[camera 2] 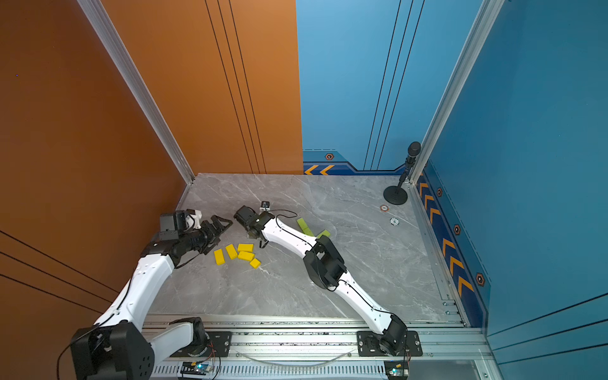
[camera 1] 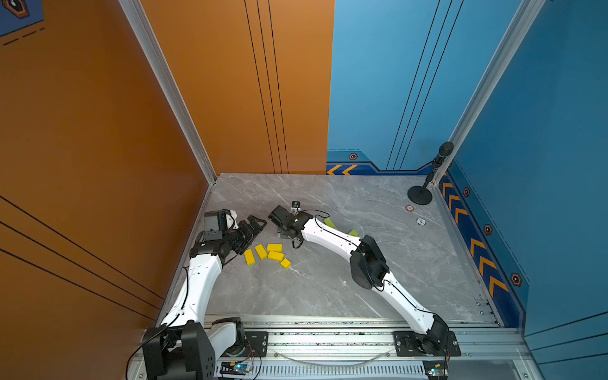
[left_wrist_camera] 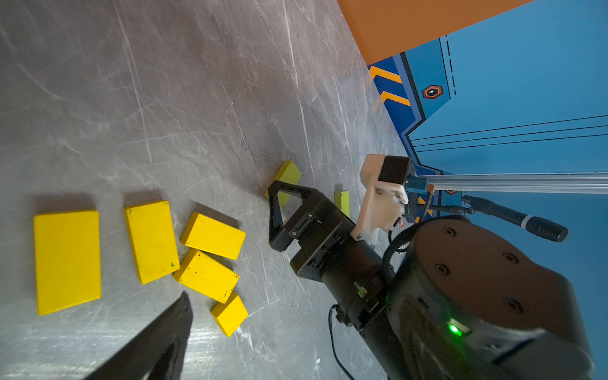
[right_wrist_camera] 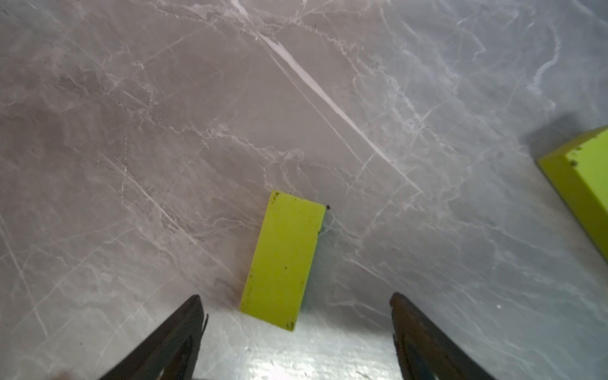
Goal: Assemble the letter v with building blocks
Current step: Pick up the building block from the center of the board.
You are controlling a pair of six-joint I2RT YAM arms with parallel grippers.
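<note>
Several yellow building blocks (camera 1: 275,255) (camera 2: 245,255) (left_wrist_camera: 205,274) lie bunched on the marble table. My left gripper (camera 1: 258,226) (camera 2: 221,225) hovers open just behind them, holding nothing; only one of its fingers (left_wrist_camera: 158,342) shows in the left wrist view. My right gripper (camera 1: 281,233) (right_wrist_camera: 295,297) points down, open, over a flat lime-green block (right_wrist_camera: 284,260) (left_wrist_camera: 289,171). The block's near end lies level with the fingertips, with a gap on each side. The wrist hides that block in both top views. Two more lime-green blocks (camera 1: 330,223) (camera 2: 304,225) lie behind the right forearm.
A microphone on a round black stand (camera 1: 419,195) occupies the back right corner, with two small round markers (camera 1: 409,208) near it. Orange and blue walls close the table on three sides. A metal rail (camera 1: 329,339) runs along the front.
</note>
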